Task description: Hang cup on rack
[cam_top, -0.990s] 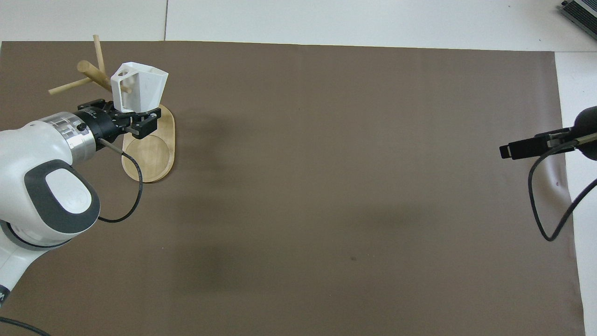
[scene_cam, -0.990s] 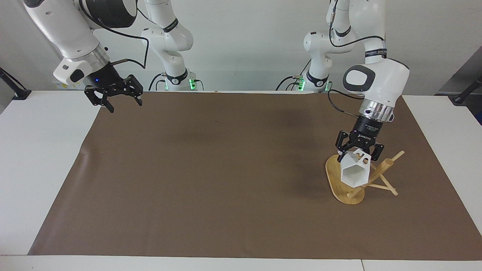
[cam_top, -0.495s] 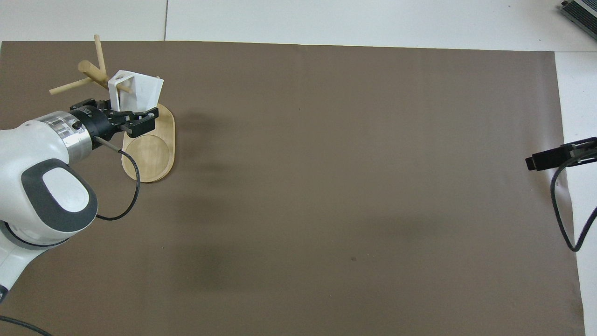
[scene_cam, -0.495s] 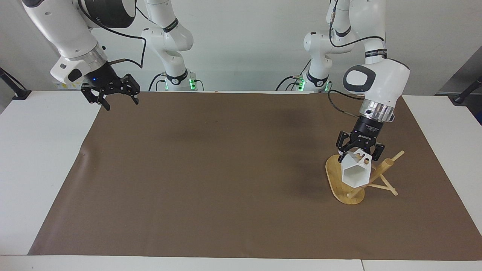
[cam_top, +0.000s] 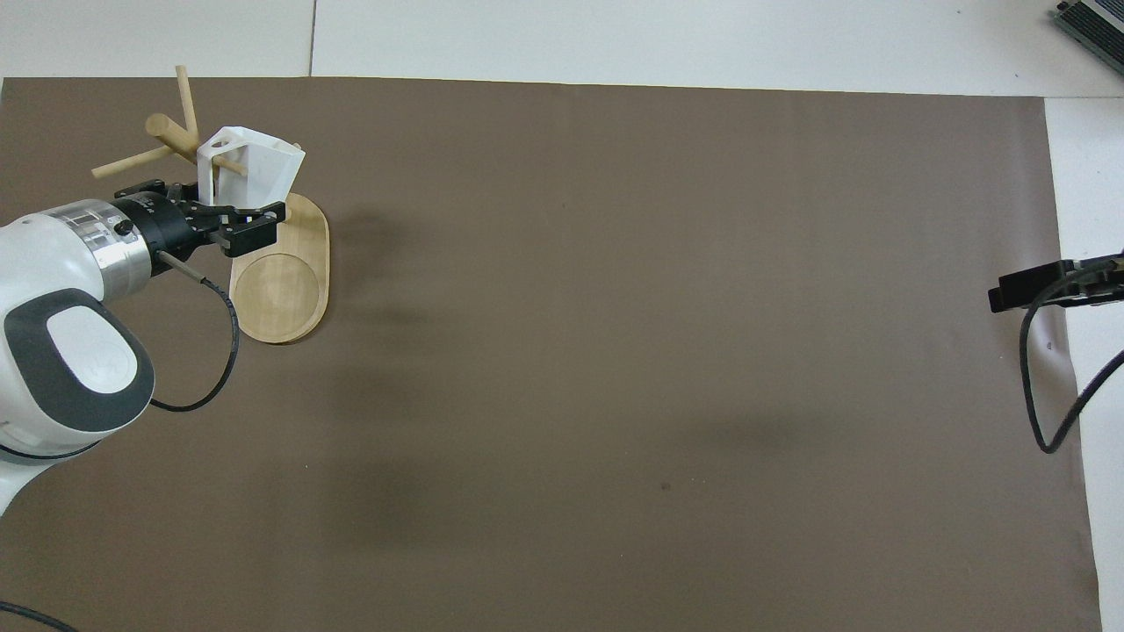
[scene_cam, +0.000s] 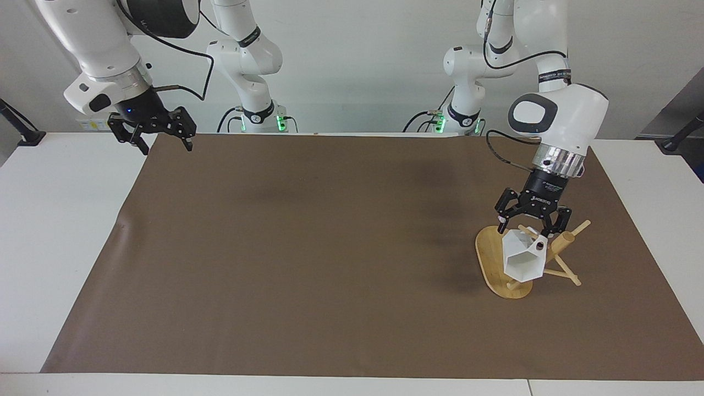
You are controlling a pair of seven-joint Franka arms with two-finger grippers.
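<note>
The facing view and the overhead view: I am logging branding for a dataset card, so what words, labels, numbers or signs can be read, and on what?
Left gripper body: white print, too small to read.
Left arm's dark wrist band: white lettering, too small to read.
Right arm's dark upper link: part of a white mark, unreadable.
Cup, rack, brown mat: no text.

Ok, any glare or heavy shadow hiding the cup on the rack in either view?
Facing view: no glare; the cup and rack are evenly lit, with a soft shadow on the brown mat beside the base. Overhead view: cup clear, only faint arm shadows on the mat.
</note>
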